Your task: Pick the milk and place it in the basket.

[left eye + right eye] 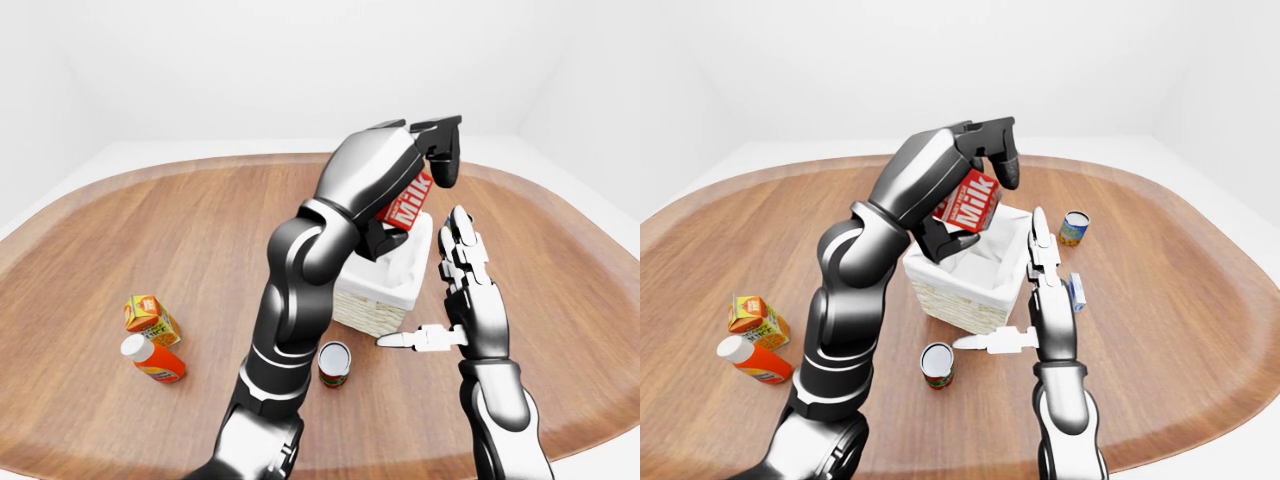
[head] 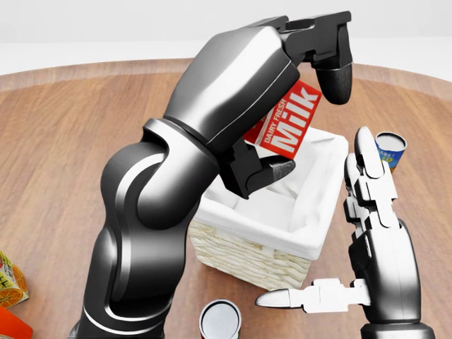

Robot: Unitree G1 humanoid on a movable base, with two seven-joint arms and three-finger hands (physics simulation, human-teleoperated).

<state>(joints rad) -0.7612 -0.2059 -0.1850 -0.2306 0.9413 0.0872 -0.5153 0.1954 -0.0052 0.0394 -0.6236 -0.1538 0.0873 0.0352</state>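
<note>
The left hand [image 2: 300,99], black and three-fingered, grips the red-and-white milk carton [image 2: 286,131]: one finger curls over its upper end and another presses from below. The carton is tilted, held in the air above the white cloth-lined wicker basket [image 2: 244,258], over the half of the opening toward the left of the head view, and clear of the lining. The right hand [image 2: 367,233] stands just beside the basket's right wall with its fingers spread and straight, holding nothing; whether it touches the rim cannot be told.

The basket sits near the middle of the oval wooden counter [image 1: 1200,330]. A silver-topped red can [image 1: 333,364] stands just beside the basket, toward the counter's near edge. A blue-and-yellow can [image 1: 1073,228] stands beyond the right hand, toward the counter's far right edge. An orange juice carton [image 1: 150,318] and an orange bottle with a white cap [image 1: 152,360] lie close together near the left edge, well apart from the basket.

The carry looks nearly done; the placing is in hand. The next move likely calls for lowering the carton into the lining, then spreading the fingers to release it without catching the cloth.
</note>
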